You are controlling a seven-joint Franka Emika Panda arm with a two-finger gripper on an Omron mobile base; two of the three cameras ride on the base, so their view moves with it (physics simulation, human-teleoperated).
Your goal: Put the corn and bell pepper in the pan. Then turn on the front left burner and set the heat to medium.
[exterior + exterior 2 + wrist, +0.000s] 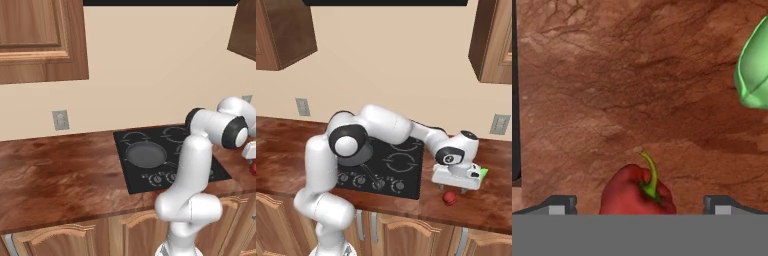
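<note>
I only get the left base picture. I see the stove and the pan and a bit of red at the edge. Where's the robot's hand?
Observer: The gripper hangs over the counter to the right of the stove, just above the pepper.
Child: Is it holding the pepper?
Observer: No. In the hand view the fingers stand wide apart, one on each side of the pepper, not touching it.
Child: And the corn?
Observer: The corn lies on the counter just past the hand, farther right than the pepper.
Child: Anything in the pan?
Observer: Your own view shows that: the pan sits empty on the stove.
</note>
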